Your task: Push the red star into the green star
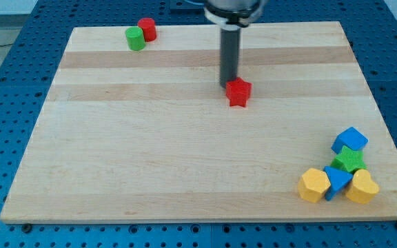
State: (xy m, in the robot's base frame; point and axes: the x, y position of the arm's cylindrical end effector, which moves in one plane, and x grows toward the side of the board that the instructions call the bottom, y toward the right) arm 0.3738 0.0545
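The red star (238, 92) lies on the wooden board, a little above and right of its middle. My tip (228, 83) stands at the star's upper left edge, touching it or nearly so. The green star (349, 160) sits near the view's bottom right corner, inside a tight cluster of blocks, far down and right of the red star.
Around the green star lie a blue cube (350, 140), a blue triangular block (336, 182), a yellow hexagonal block (313, 185) and a yellow heart-like block (362, 187). A red cylinder (147, 29) and a green cylinder (135, 38) stand at the board's top left edge.
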